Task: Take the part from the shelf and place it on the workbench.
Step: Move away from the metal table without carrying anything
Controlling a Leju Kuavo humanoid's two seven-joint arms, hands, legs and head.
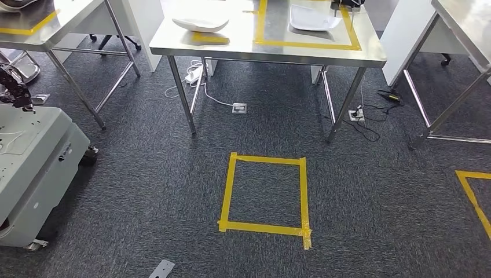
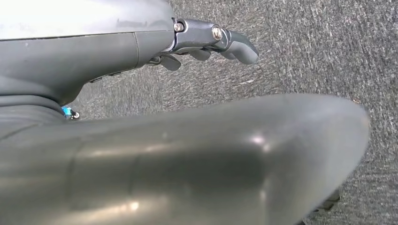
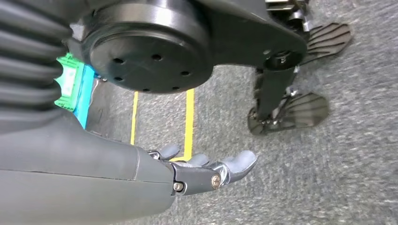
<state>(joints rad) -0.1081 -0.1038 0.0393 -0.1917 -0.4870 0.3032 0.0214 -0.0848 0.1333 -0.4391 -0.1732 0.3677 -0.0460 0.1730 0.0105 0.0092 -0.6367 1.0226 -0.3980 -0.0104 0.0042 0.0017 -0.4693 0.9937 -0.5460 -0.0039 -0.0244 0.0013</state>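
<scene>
Ahead stands a steel workbench point(image 1: 272, 53) with a yellow tape outline on its top. Two white curved parts lie on it: one point(image 1: 200, 24) left of the outline, one point(image 1: 312, 18) inside it. My left hand point(image 2: 211, 42) hangs over grey carpet, fingers loosely extended with nothing in them. My right hand point(image 3: 206, 171) also hangs low above the carpet, fingers apart and holding nothing, near a strip of yellow floor tape point(image 3: 189, 122).
A yellow tape square point(image 1: 227, 191) marks the carpet in front of the workbench. A grey cart point(image 1: 35, 168) stands at the left. More steel tables stand at far left point(image 1: 63, 23) and far right point(image 1: 463, 23). Cables and floor sockets point(image 1: 239, 108) lie under the workbench.
</scene>
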